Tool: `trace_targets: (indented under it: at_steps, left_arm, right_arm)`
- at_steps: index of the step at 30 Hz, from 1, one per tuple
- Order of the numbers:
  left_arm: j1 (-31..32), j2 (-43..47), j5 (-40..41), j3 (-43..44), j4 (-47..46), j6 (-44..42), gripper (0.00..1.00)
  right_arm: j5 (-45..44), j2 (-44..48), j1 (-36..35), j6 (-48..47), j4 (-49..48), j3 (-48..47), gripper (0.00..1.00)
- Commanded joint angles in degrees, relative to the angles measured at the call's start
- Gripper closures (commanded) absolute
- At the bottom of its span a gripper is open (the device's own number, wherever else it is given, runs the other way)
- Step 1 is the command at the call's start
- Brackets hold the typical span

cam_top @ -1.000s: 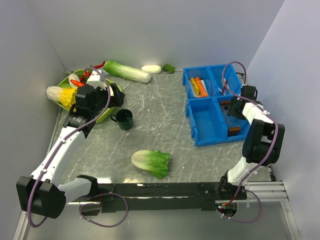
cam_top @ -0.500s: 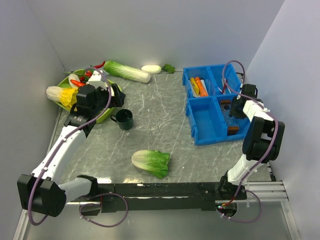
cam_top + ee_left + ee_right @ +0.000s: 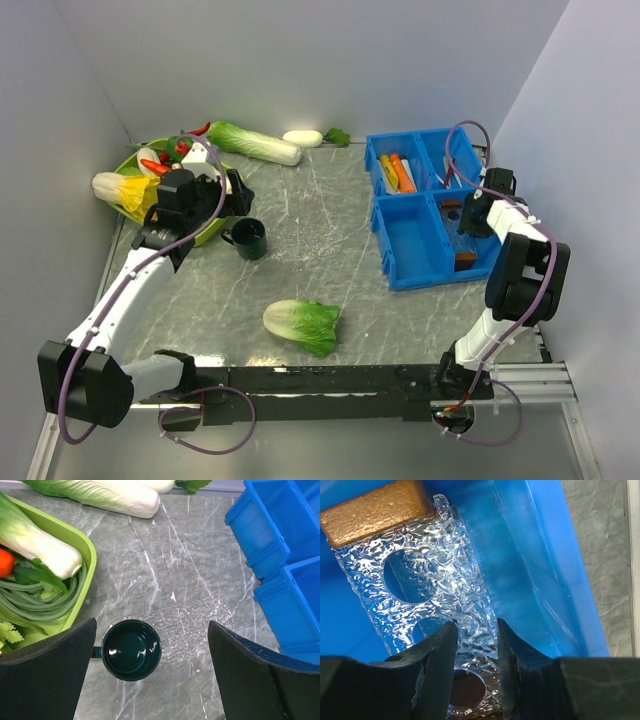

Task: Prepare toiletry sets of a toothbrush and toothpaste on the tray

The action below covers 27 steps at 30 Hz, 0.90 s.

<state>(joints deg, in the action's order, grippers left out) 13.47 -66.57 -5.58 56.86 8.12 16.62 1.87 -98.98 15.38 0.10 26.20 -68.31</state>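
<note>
Right gripper (image 3: 474,630) first: jaws drawn in narrow and clamped on the crinkled rim of the clear tray (image 3: 460,555), plastic filling the gap between the black fingers (image 3: 437,665). Low in the near-right compartment of the blue bin (image 3: 412,245), close against its right wall. Round holes through the tray's floor, a brown block (image 3: 375,507) across the far end. From above, tray lengthwise in that compartment, a second brown piece at its near end.

Outward now, to the bin's far-left compartment: the toothpaste, a yellow tube (image 3: 387,172) and an orange tube (image 3: 401,172) side by side, touching or nearly so. Just beside the orange one, a pale slim toothbrush (image 3: 411,180), too small for detail. Something thin in the far-right compartment as well; cannot tell what. None of it on the tray yet.

Across to the left gripper (image 3: 152,625): jaws spread wide, holding nothing, hanging above the dark green cup (image 3: 131,650), upright on the grey marbled table (image 3: 190,580). Left of the cup, the lime-green basin (image 3: 87,547), full of greens, with a pale cabbage stalk. Beyond that, a long cabbage (image 3: 100,495) by the back wall. Near the arms' bases, a leafy cabbage head (image 3: 302,326) on its own.
</note>
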Motion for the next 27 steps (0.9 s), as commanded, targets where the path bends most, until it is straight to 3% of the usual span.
trace_targets:
  at_steps: [1,27]
  left_arm:
    - [0.3,-0.6,-1.3,1.7,-0.7,-0.3,0.03]
    - [0.9,-0.8,-2.1,1.3,-1.4,-0.1,0.04]
  right_arm:
    - [2.3,2.3,0.1,1.0,-1.1,-1.1,1.00]
    - [-1.4,15.0,0.1,2.9,2.1,-1.9,1.00]
